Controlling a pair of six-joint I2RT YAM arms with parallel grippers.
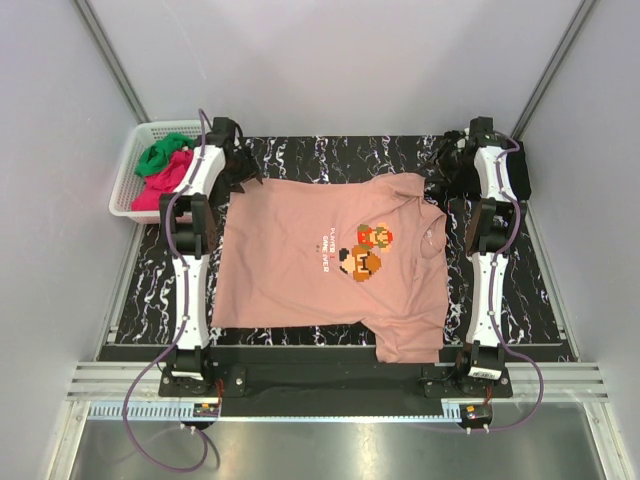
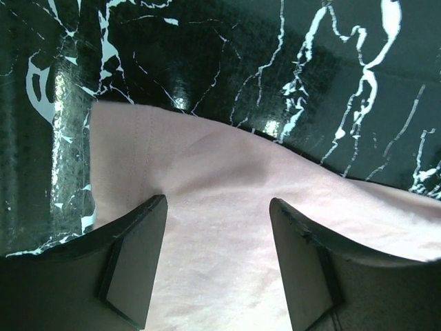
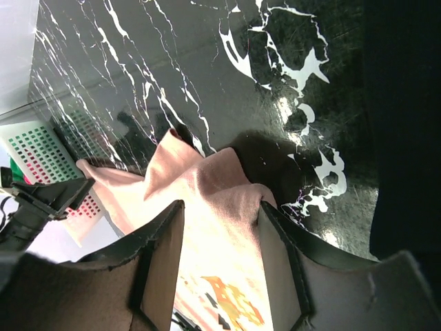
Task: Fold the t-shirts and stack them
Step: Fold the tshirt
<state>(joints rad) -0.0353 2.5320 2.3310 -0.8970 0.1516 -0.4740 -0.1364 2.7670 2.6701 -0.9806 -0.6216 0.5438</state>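
A salmon-pink t-shirt point(image 1: 300, 260) lies spread flat on the black marbled mat point(image 1: 330, 155), its pixel-art figure and white text point(image 1: 362, 250) facing up. My left gripper point(image 1: 237, 170) is at the shirt's far left corner. In the left wrist view it point(image 2: 219, 203) stands open just above the pink cloth point(image 2: 220, 165), holding nothing. My right gripper point(image 1: 447, 175) is at the far right corner. Its jaws point(image 3: 222, 205) are partly open, straddling a raised fold of the pink shirt point(image 3: 207, 176) that touches the right finger point(image 3: 282, 255).
A white perforated basket point(image 1: 125, 185) at the far left holds a green tee point(image 1: 160, 152) and a magenta-red tee point(image 1: 165, 182). A black cloth bundle point(image 1: 520, 172) lies by the right arm at the far right. Grey walls enclose the mat on three sides.
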